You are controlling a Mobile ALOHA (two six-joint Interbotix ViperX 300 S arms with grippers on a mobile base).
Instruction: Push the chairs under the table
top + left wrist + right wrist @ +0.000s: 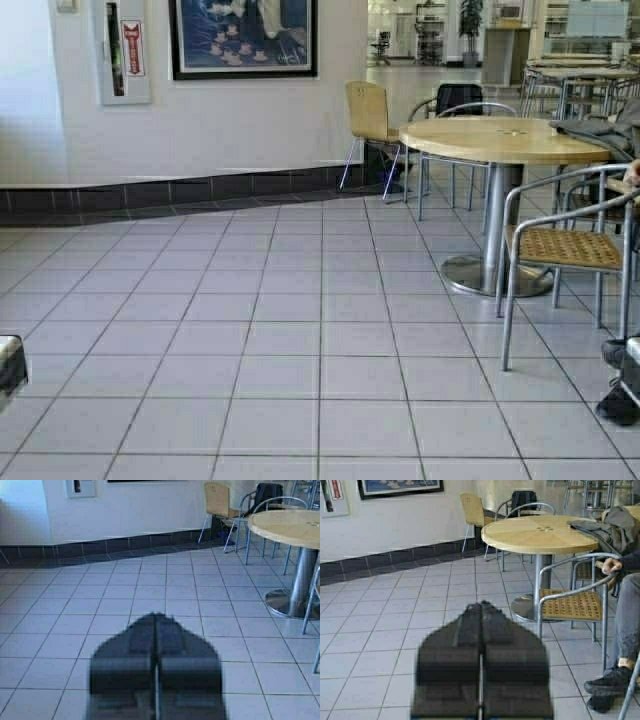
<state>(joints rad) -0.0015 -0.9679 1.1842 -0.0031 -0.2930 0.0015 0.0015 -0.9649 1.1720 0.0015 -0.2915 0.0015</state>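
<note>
left gripper (156, 617): your jaws are pressed together, gripping nothing, over bare floor tiles (300, 330)
right gripper (481, 605): same deal, closed and empty
chair (368, 118): one tan plywood chair, way off by the wall, behind the round table (500, 140)
person (620, 625): seated beside you on the right

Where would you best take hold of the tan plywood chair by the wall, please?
Probably at the curved backrest top of the plywood chair, coming from behind it: that edge is thin, high and unobstructed. Both grippers, left and right, are shut and far off.
</note>
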